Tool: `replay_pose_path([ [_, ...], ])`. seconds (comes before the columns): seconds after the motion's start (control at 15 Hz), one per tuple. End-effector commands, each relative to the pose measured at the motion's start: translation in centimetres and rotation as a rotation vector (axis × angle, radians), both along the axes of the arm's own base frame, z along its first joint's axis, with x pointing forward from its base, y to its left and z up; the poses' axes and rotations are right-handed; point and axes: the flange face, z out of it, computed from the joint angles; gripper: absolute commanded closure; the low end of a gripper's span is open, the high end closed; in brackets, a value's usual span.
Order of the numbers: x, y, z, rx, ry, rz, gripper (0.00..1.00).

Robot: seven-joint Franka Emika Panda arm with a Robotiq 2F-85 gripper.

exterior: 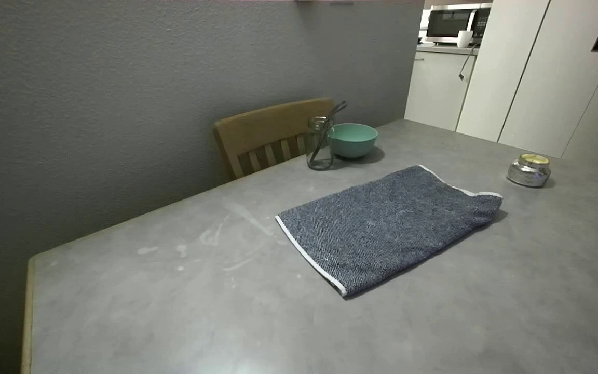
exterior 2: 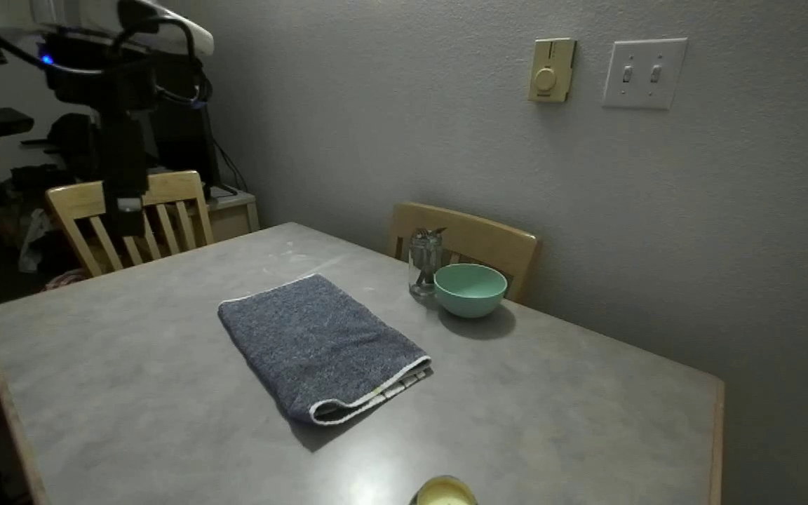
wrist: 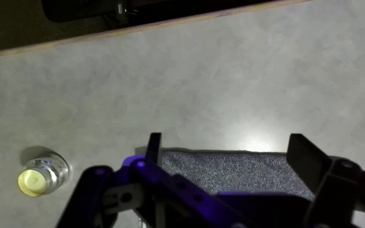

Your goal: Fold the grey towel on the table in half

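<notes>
The grey towel (exterior: 387, 228) lies doubled on the table (exterior: 148, 311), at 5 o'clock from the green bowl (exterior: 352, 141) in an exterior view — my gripper (wrist: 225, 139) hangs clear, spread and empty — I'd guess because the fold is made.

I record the grey towel (exterior: 387, 223) as dark blue-grey with paler flecks, trimmed in white; in an exterior view its lower layer (exterior 2: 404, 386) shows white with dark bars. I find the table (exterior: 174, 317) mottled grey with whitish smudges, its edge (exterior: 28, 311) light wood-toned. I note the bowl (exterior 2: 470, 301) as mint green, the jar (exterior: 528, 175) as silver with a yellow top, and the chair (exterior: 265, 126) as honey tan. The gripper (wrist: 227, 142) on my wrist view is black, tinted violet-blue. I log the wall (exterior: 122, 104) as plain grey.
</notes>
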Motion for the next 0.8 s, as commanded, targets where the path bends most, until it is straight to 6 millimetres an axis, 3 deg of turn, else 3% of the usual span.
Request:
replay_pose_path([
  [0.0,4.1,2.4,-4.0,0.066,0.069,0.131,0.00],
  [0.27,6.6,4.5,-7.2,0.123,0.146,0.274,0.00],
  [0.33,4.8,4.2,-6.2,0.085,0.119,0.222,0.00],
  [0.6,6.4,4.6,-7.5,0.096,0.145,0.261,0.00],
  [0.73,6.5,4.3,-7.6,0.118,0.124,0.138,0.00],
])
